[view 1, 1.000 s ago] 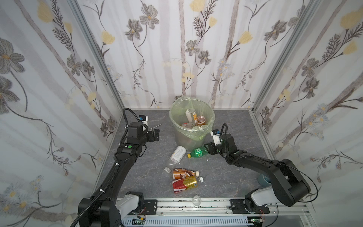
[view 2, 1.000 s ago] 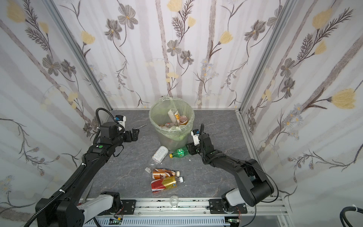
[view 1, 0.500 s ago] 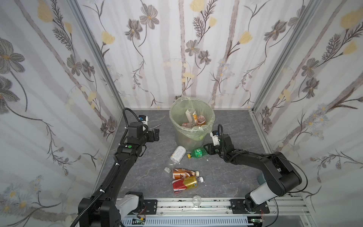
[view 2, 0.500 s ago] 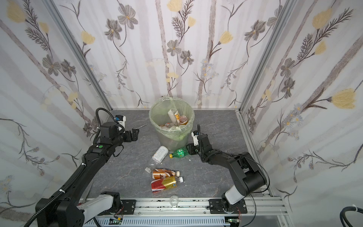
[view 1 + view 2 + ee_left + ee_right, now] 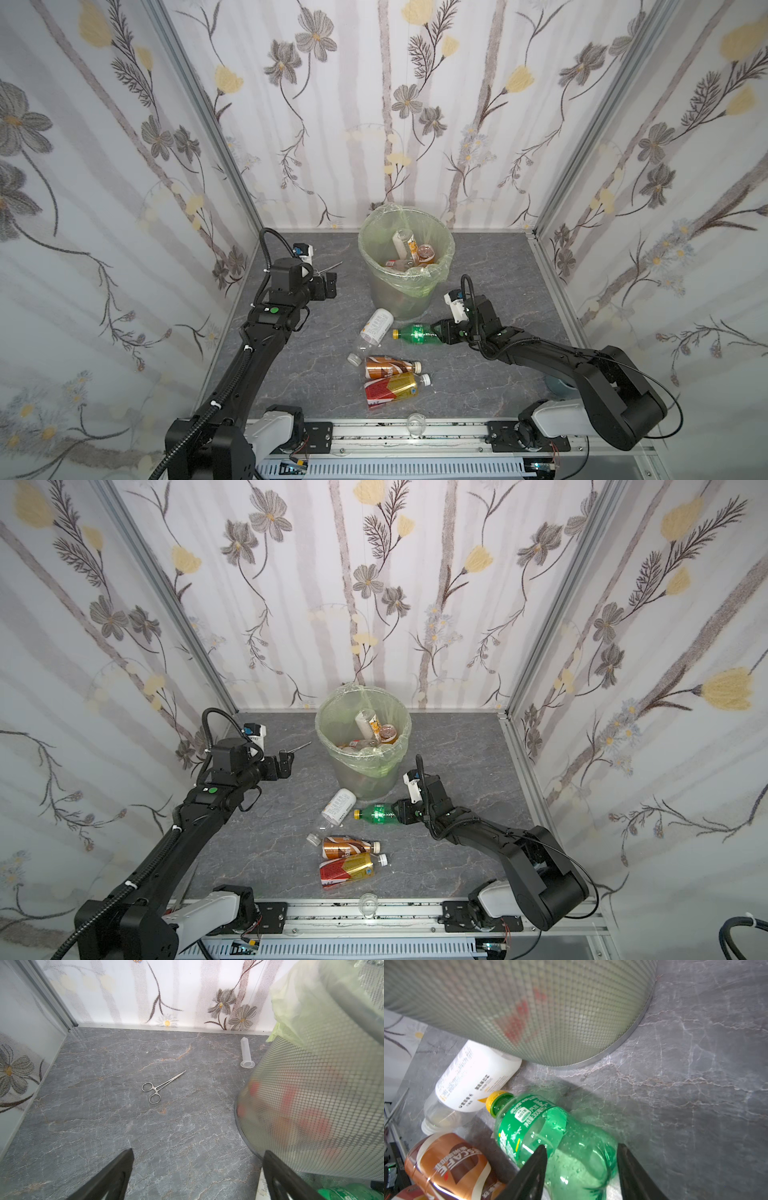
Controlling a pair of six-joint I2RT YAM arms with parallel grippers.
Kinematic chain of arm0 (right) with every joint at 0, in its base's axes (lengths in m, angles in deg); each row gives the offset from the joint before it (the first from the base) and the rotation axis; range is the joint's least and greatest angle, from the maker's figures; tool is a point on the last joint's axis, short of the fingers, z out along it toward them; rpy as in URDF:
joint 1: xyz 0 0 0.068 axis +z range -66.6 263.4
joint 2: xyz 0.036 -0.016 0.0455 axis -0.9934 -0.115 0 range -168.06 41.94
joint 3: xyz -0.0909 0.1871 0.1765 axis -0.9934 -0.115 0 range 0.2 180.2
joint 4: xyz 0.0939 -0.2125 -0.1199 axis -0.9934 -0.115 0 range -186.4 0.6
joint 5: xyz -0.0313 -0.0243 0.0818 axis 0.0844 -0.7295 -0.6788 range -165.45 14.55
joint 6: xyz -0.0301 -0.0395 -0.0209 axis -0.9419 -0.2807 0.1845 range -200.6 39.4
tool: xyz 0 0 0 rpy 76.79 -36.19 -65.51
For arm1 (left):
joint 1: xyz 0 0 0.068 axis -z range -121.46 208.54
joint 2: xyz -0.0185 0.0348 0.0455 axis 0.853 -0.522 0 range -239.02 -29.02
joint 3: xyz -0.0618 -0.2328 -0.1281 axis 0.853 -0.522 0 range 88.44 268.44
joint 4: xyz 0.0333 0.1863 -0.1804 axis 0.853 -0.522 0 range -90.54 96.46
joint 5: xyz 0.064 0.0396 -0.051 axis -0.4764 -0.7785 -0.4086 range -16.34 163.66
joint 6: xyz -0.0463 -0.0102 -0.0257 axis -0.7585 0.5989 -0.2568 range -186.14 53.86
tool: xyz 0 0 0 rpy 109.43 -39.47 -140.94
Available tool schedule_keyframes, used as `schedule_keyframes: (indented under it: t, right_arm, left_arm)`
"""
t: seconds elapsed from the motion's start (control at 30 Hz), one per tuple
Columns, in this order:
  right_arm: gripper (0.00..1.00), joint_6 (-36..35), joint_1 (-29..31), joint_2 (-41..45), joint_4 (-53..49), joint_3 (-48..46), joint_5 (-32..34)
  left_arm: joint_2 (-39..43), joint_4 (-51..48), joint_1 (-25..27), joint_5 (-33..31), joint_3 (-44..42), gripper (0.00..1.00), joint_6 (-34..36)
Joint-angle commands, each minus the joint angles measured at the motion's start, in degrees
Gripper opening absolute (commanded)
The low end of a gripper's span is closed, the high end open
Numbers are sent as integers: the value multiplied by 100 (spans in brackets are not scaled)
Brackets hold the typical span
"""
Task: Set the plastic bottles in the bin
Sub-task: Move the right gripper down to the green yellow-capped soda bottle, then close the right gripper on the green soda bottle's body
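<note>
Now four bottles (image 5: 388, 365) lie beside the bin (image 5: 376, 286); right gripper (image 5: 581, 1159) clamps green bottle (image 5: 415, 333), left gripper (image 5: 197, 1157) agape.

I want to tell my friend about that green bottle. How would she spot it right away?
Find the tall bin with the green bag at the back of the table. Four bottles lie in front of it; the green bottle lies on its side, its base in the right gripper. It alone is see-through green with a yellow cap.

Steel forceps (image 5: 155, 1089), clear plastic tube (image 5: 245, 1051), glass cup (image 5: 416, 424)
</note>
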Motion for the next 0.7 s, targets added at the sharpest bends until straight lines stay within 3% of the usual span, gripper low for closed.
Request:
schedule_keyframes:
  t: [0.0,0.2,0.43,0.67]
  right_arm:
    - [60,-479,39,224,-675,290,102]
    - [69,-1410,445,489,-1303,814,413]
    - [72,-2789,1254,51,-2101,1685,1166]
    - [73,-3750,1313,-43,-2596,1730,1266]
  left_arm:
    - [29,100,-4,-6,-16,99,36]
    - [38,100,-1,11,-7,99,39]
    - [71,100,-12,20,-16,99,37]
    - [90,100,-8,7,-25,99,46]
